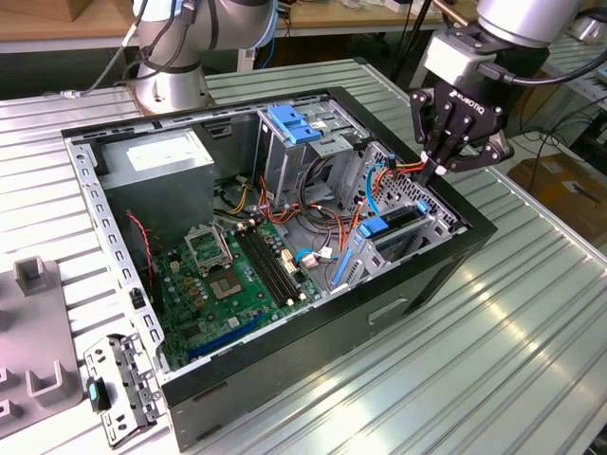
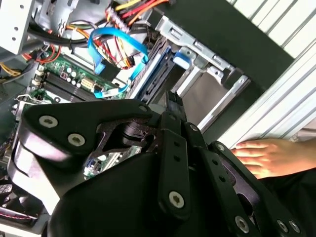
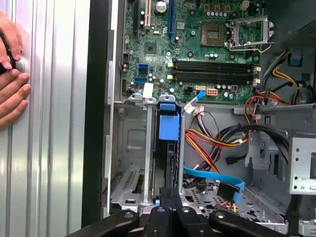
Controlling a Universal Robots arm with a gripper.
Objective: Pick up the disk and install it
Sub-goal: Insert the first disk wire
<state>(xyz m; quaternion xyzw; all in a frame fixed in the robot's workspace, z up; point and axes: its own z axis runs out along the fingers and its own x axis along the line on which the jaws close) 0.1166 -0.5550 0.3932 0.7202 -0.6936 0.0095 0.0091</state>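
Disk (image 1: 398,223) stands on edge inside the metal drive cage (image 1: 432,232) at the corner of the open computer case (image 1: 285,353) on the exterior view's right. Its long axis runs along the case's black wall, and its blue rail end faces the motherboard (image 1: 228,275). The arm comes down from above, wrist nearly vertical. The gripper (image 1: 438,171) points straight down over the far end of the cage with its fingers pressed together and nothing between them. Orange and blue cables crowd the space just beside the cage. The ribbed table (image 1: 493,360) lies beyond the case wall.

In the second wrist view the gripper (image 2: 173,98) is clenched to a single narrow tip aimed at the cage opening. The disk (image 2: 155,69) lies seated between the cage's silver walls, its length running away from the camera. A looped blue cable (image 2: 116,44) hangs close beside it. A person's hand (image 2: 266,155) rests flat on the table outside the case.

In the first wrist view the closed gripper (image 3: 168,195) hangs directly above the slot. The disk (image 3: 167,133) is lined up with the fingers, its long axis pointing toward the motherboard (image 3: 197,44). Silver cage rails touch it on both sides. The person's hand (image 3: 12,94) lies on the table well apart from the case.
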